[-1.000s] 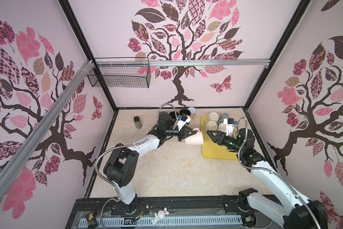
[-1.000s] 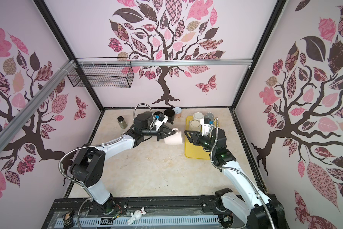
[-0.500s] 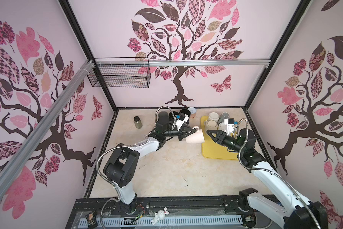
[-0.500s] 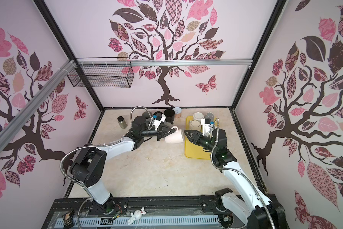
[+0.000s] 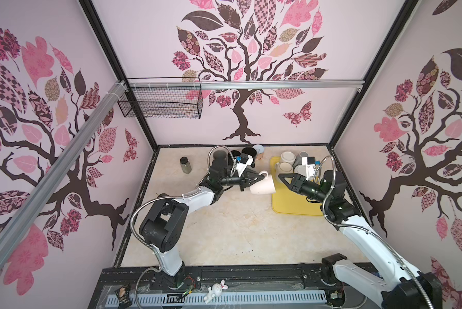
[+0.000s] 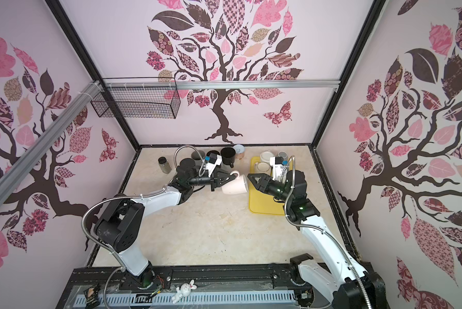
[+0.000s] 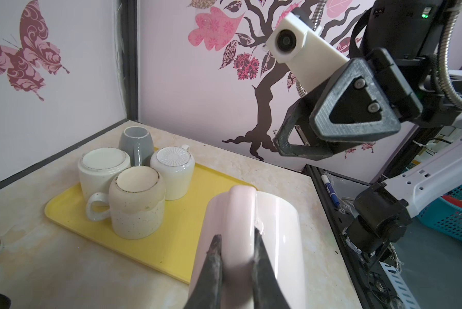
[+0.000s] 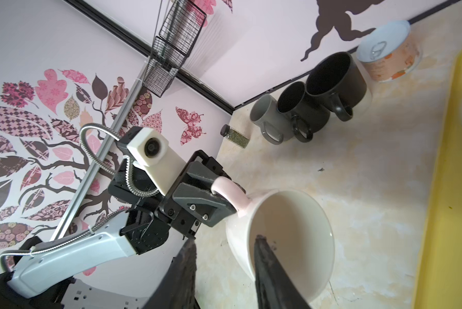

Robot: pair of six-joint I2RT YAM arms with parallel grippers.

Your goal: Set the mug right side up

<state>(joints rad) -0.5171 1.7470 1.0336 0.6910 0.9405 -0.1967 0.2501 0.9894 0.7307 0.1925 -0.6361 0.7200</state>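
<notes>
"Cream ceramic, that mug (image 5: 263, 186). How does it lie in both top views?"

"On its side at the edge of the yellow tray (image 5: 296, 207) nearest the left arm, handle uppermost, mouth turned to the right hand (image 5: 281, 177). The left hand (image 5: 259, 177) pinches the handle. From here I cannot tell whether the mug clears the worktop (image 5: 224, 235)."

"And the left wrist view?"

"Two dark fingers (image 7: 215, 256) press on the handle's strap, with the mug (image 7: 278, 227) beyond them. Pale mugs (image 7: 133, 198) stand bases up on the tray (image 7: 72, 211). Above, the right hand (image 7: 295, 135) has its fingers spread."

"The right wrist view?"

"The mug's mouth (image 8: 291, 240) faces the lens. The right hand's fingers (image 8: 267, 267) stand apart with nothing between them; the mug is beyond their tips. The left hand (image 8: 224, 198) grips the handle. Dark mugs (image 8: 331, 80) stand mouth-up by the back wall."
</notes>
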